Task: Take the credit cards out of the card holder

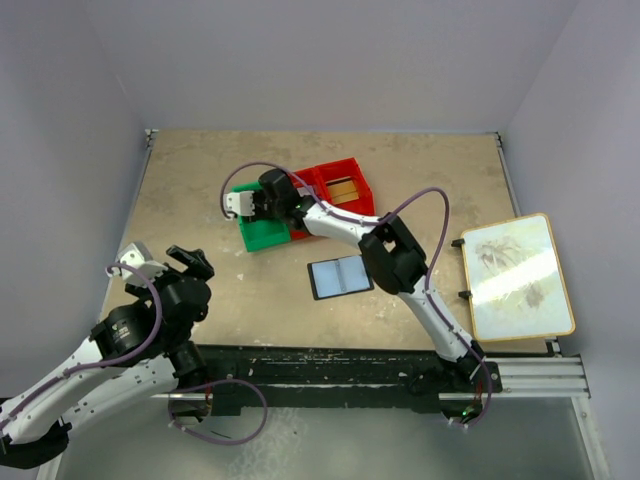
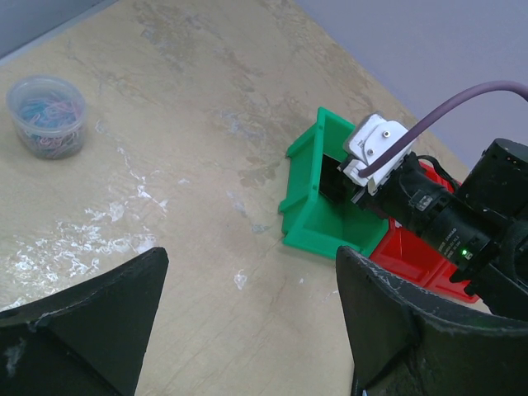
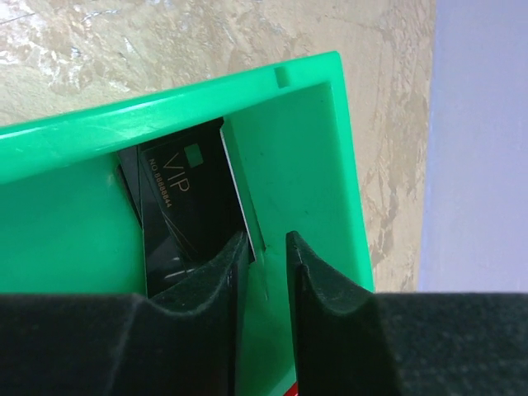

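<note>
The card holder [image 1: 340, 276] lies open on the table, pale inner faces up, apart from both grippers. My right gripper [image 1: 256, 206] reaches down into the green bin [image 1: 262, 232]. In the right wrist view its jaws [image 3: 266, 241] stand slightly apart with only bare green floor between them. A black credit card [image 3: 177, 206] marked VIP leans in the bin [image 3: 313, 165] just beside the left finger, not pinched. A gold-brown credit card [image 1: 345, 188] rests in the red bin [image 1: 340, 172]. My left gripper [image 1: 190, 262] hangs wide open over bare table [image 2: 252, 256] at the left.
The red bin [image 2: 412, 256] touches the green bin [image 2: 318, 223] on its right. A clear tub of coloured bands [image 2: 47, 115] stands far left. A gold-framed panel [image 1: 517, 277] overhangs the table's right edge. A black rail [image 1: 330, 365] runs along the near edge.
</note>
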You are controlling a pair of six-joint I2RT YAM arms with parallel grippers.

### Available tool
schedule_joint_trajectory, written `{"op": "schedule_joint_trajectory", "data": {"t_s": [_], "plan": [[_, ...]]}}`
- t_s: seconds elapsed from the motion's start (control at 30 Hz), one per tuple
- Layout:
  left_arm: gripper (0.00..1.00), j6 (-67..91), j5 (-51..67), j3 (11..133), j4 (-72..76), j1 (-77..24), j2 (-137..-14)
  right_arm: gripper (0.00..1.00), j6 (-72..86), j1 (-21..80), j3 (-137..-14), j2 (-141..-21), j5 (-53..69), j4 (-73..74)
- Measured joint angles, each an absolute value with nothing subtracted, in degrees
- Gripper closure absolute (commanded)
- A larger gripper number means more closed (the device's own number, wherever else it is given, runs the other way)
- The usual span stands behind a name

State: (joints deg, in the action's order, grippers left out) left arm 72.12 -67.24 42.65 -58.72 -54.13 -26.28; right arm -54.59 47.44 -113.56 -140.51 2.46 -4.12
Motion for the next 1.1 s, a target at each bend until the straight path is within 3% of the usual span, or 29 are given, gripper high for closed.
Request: {"op": "schedule_joint_trajectory", "data": {"t_s": [0.57,0.63,0.73,0.77,0.93,1.1], "plan": [[0.2,71.26,-66.61,42.65,-57.84,-54.13,-27.16,0.67,-44.16,47.62,-107.24,-133.99,7.2,-2.26],[0.2,71.24,-66.59,42.65,-57.84,-54.13,-27.16,0.73,-38.09,47.62,-107.13,-132.75,6.74,-2.76],[0.2,71.2,-66.61,42.65,-57.8,-54.13,-27.16,0.96,-24.73,47.44,-110.21,-132.05,5.43,-1.06],[0.2,71.09,-66.59,42.65,-57.8,-54.13,-27.16,0.99,-20.1,47.24,-112.12,-132.2,5.32,0.64],[0.2,70.83,-66.59,42.65,-57.69,-54.13,-27.16,0.95,-0.27,46.0,-116.66,-132.38,5.58,4.89],[0.19,70.83,-66.61,42.65,-57.65,-54.13,-27.16,0.96,8.75,45.39,-114.59,-133.51,5.67,9.02]]}}
